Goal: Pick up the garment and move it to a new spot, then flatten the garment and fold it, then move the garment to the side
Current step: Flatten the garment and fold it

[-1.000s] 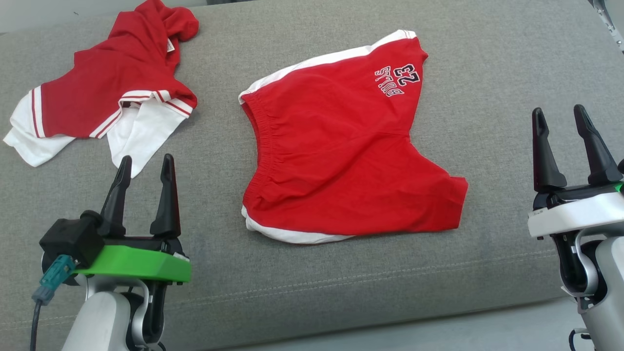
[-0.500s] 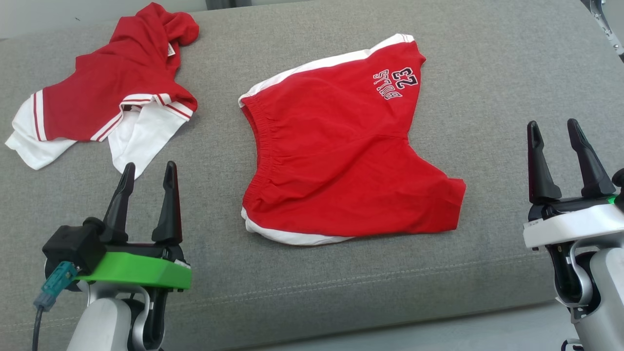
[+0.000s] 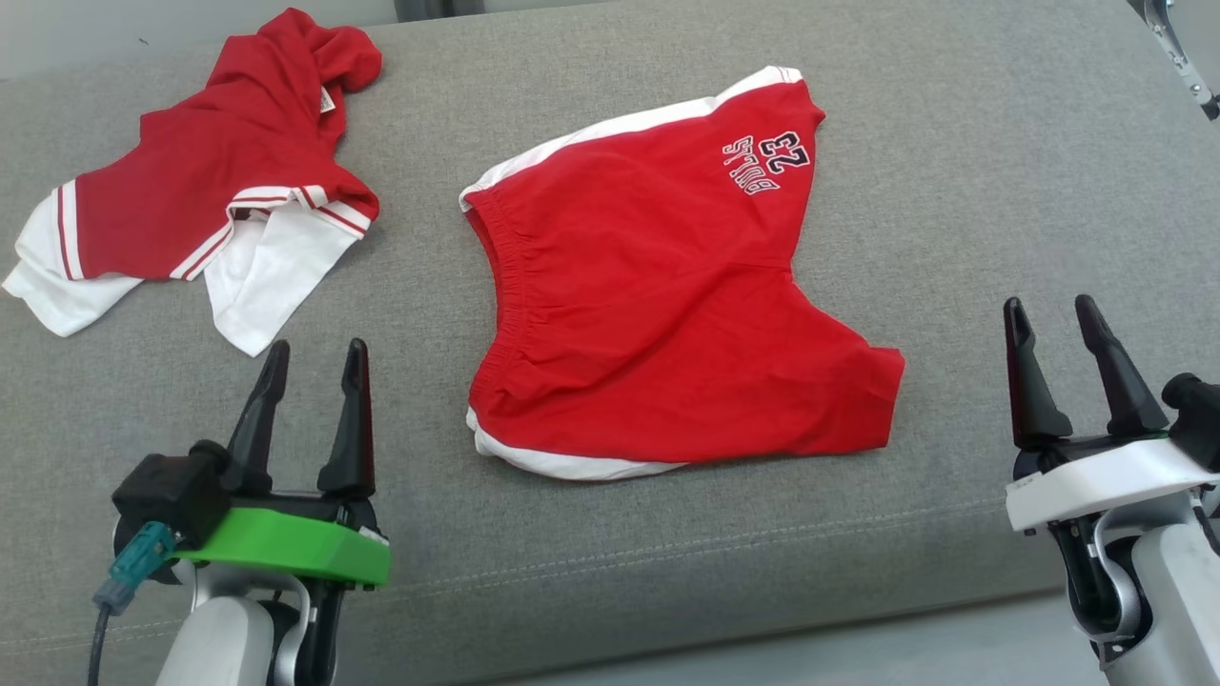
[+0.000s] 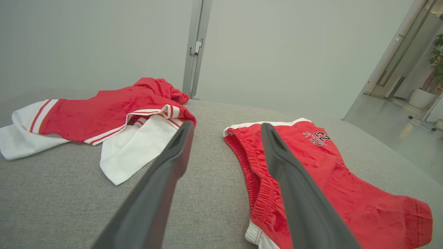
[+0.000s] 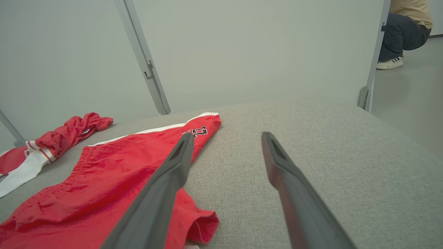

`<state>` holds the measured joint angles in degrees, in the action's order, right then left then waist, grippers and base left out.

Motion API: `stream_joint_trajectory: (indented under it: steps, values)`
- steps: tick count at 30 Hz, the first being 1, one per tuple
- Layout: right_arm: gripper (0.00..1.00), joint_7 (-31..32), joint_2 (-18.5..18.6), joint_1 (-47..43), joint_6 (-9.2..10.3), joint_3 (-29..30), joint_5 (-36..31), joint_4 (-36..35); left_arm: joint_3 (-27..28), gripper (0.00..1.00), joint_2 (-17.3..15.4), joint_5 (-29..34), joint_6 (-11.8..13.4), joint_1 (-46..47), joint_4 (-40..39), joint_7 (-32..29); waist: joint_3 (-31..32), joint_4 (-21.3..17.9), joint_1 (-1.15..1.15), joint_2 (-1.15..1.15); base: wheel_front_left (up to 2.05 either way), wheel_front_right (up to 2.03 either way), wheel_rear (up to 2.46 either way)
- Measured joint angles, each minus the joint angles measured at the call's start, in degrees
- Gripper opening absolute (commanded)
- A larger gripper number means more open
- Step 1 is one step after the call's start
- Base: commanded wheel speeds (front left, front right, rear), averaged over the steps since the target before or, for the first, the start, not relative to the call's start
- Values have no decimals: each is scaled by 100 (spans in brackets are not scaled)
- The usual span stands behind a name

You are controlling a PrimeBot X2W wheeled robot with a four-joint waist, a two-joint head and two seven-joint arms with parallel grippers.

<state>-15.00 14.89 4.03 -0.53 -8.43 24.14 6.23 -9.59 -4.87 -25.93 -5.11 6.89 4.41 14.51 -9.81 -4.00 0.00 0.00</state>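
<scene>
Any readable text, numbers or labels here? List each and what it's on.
"BULLS": on the shorts, near a leg hem, upside down in the head view.
"23": on the shorts, beside "BULLS".
Tag on the shirt: too small to read.

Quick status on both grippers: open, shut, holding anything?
Left gripper: open, holding nothing.
Right gripper: open, holding nothing; the red white-trimmed shorts lie flat between them, touched by neither.
</scene>
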Motion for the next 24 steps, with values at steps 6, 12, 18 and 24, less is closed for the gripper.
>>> stream_joint_trajectory:
  steps: [6,12,18,24]
  values:
    - [100,1,-54,-58,-149,-170,88,376,-211,100,1,0,-70,-101,186,0,-68,-50,0,0,0,0,0]
    - [100,103,-44,-97,-259,-330,99,701,-388,100,0,1,-93,-98,263,0,-207,-77,0,0,0,0,0]
    - [100,349,77,-54,-324,-517,-12,1162,-561,100,-5,9,-143,-43,382,0,-363,-63,0,0,0,0,0]
    - [100,506,222,194,-502,-996,-358,1447,-795,100,-69,116,-152,70,578,-12,-467,-12,0,0,0,0,0]
